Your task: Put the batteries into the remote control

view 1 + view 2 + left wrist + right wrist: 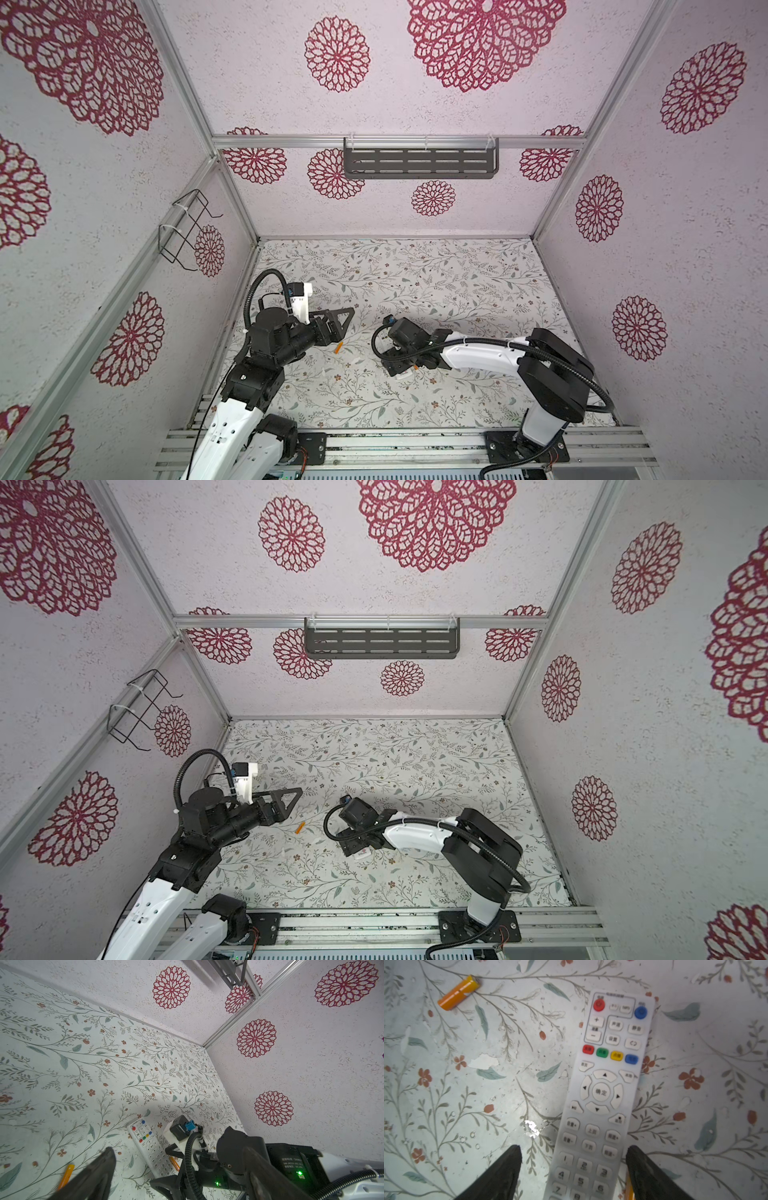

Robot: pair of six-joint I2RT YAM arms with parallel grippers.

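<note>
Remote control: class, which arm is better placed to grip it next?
Right, likely: the right gripper hangs open astride the remote control; the left gripper hovers apart, nearer a loose battery.

Both top views look down from high up and far away at the whole flowery table sheet (415, 270). In them the long white plastic remote control with coloured buttons (362, 854) shows only as a tiny bit. The right wrist camera sits close over that remote control (602, 1095), facing straight down at its buttons. The left wrist camera looks low and slanted at the remote control (149, 1147) from its side, and both wrist views share the small orange round battery (457, 993) lying near it.
</note>
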